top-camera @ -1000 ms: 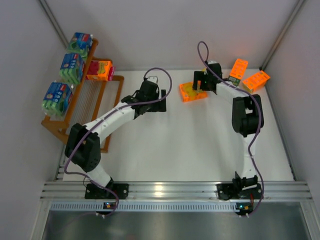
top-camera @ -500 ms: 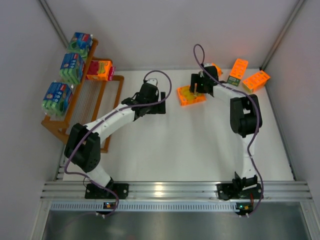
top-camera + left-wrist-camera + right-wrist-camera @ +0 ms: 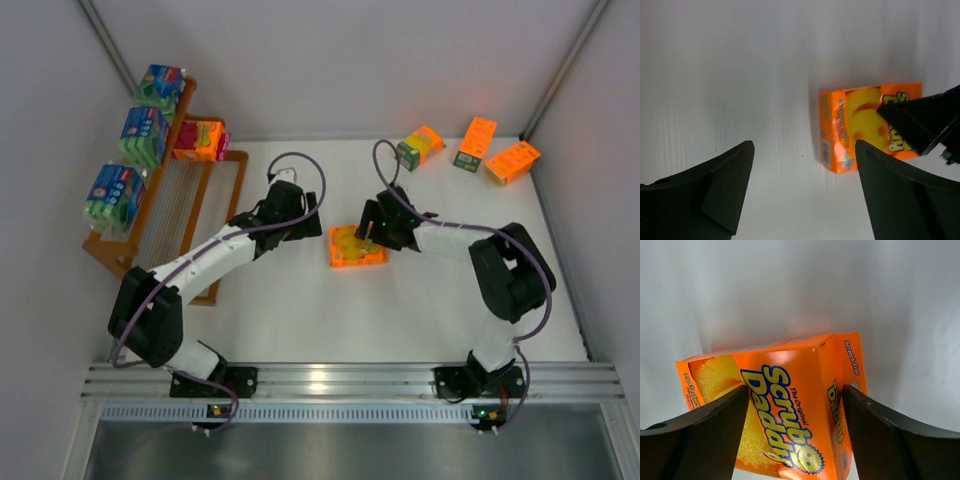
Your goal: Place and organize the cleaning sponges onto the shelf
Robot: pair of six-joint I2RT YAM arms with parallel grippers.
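Note:
My right gripper is shut on an orange sponge pack at the middle of the table; in the right wrist view the pack sits tilted between my right gripper's two fingers. My left gripper is open and empty, just left of that pack. In the left wrist view the pack lies ahead and to the right of the left gripper. The orange shelf stands at the far left with three blue-green packs on its top tier and one orange pack on the middle tier.
Three more orange packs lie at the far right of the table: one, another and a third. Grey walls close the left, right and back. The shelf's lowest tier is bare.
My right gripper has brought the orange pack from the far centre down to the middle of the table, toward the left arm. My left gripper shifted slightly left and nearer.

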